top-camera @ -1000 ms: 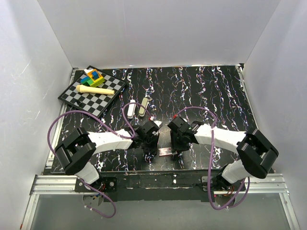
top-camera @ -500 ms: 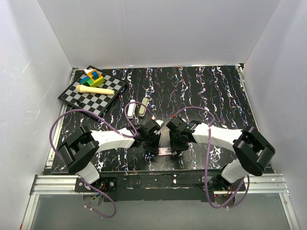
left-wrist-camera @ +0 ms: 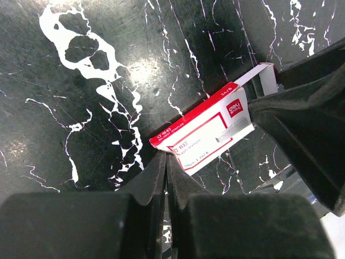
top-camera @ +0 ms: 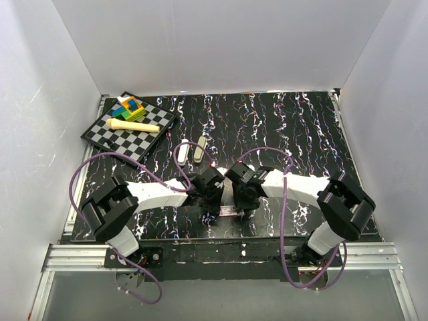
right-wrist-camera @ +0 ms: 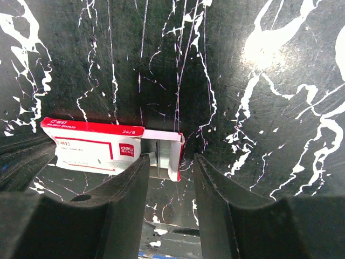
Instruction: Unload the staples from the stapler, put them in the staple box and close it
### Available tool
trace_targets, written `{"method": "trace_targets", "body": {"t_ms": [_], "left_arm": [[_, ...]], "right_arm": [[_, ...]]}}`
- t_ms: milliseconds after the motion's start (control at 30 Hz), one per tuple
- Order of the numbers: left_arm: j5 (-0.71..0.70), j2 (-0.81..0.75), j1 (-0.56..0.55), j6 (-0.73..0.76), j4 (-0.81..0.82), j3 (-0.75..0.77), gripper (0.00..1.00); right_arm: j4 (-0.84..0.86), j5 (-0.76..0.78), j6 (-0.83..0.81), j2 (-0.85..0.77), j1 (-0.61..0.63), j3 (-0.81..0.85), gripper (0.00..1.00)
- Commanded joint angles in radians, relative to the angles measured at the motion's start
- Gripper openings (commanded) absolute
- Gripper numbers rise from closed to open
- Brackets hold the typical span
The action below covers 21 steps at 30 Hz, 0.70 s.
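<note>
The staple box (right-wrist-camera: 97,145), a small red-and-white card carton, lies flat on the black table (right-wrist-camera: 259,108), low and central in the overhead view, between both claws. It looks light, thin-walled and easy to crush or skid. The staples (right-wrist-camera: 156,159) showing at its open flap end are probably brittle strips, so a gentle hold across the short sides would suit. The right claw (right-wrist-camera: 171,162) stands part open, straddling that flap end and holding nothing. The left claw (left-wrist-camera: 166,162) is closed tight, tips against the box's opposite corner.

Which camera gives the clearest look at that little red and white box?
The left wrist view: the staple box lies mid-frame with its printed face fully showing. The right wrist view shows the box partly covered by the claws; the top view shows only a sliver.
</note>
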Motion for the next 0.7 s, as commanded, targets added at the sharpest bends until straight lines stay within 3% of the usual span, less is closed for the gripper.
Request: {"method": "trace_targets", "body": {"t_ms": [0, 667], "left_arm": [[0.008, 0.006, -0.004, 0.004, 0.021, 0.026, 0.0], [-0.027, -0.086, -0.004, 0.0, -0.01, -0.015, 0.0]], "right_arm": [[0.029, -0.019, 0.033, 0.045, 0.027, 0.002, 0.47], [-0.069, 0.053, 0.036, -0.148, 0.026, -0.001, 0.48]]}}
